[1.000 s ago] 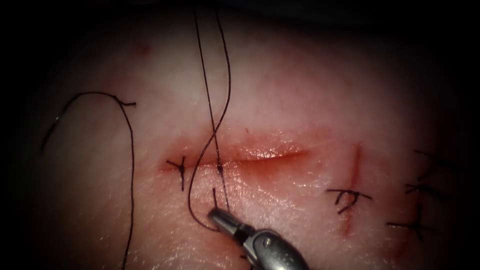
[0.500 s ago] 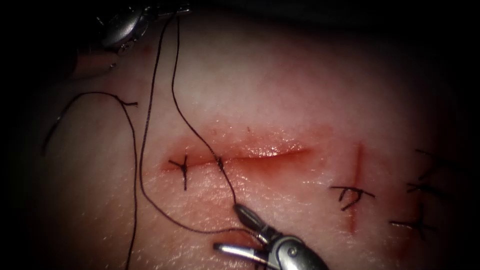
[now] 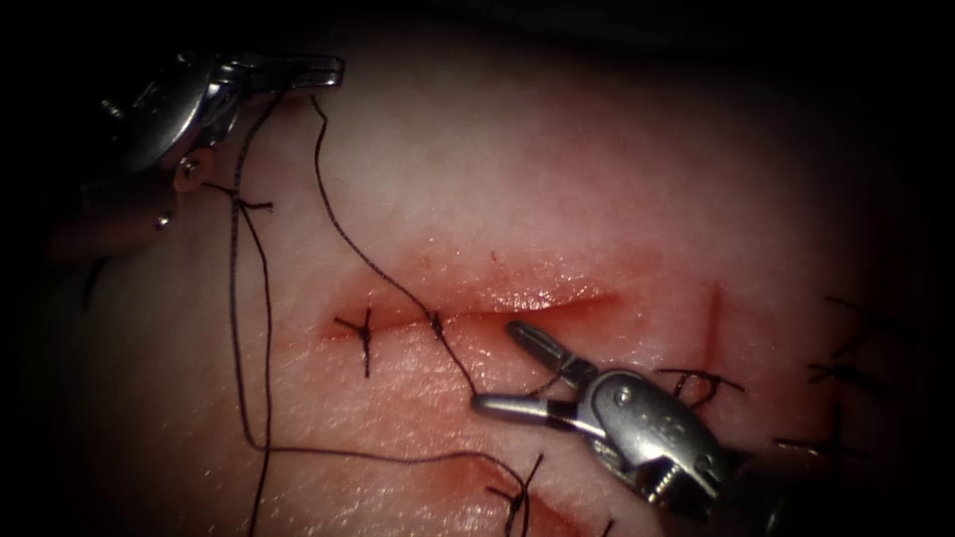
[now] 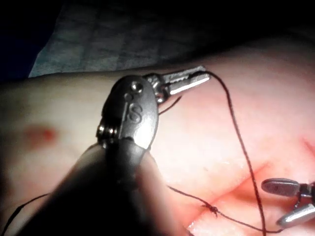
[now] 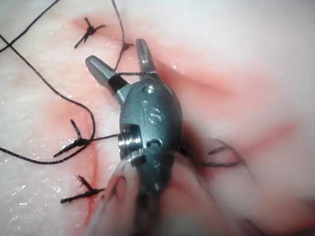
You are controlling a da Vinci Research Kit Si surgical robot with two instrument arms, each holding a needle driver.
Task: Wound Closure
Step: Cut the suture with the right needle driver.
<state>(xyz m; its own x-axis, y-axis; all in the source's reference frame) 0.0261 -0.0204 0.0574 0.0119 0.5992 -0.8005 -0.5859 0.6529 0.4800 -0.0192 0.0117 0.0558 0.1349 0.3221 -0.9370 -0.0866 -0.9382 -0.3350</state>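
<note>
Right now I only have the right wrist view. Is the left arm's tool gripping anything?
Observer: Yes. The left arm's tool is shut on the thread, pinched at its jaw tips.
Operator: Where is it relative to the cut? My right arm's tool is open and grips nothing.
Observer: In the endoscope view it sits up and to the left of the cut, above the tissue.
Operator: How does the thread run from it?
Observer: One strand curves down to the knotted stitch on the cut. Another drops down the left side, then sweeps right below the cut.
</note>
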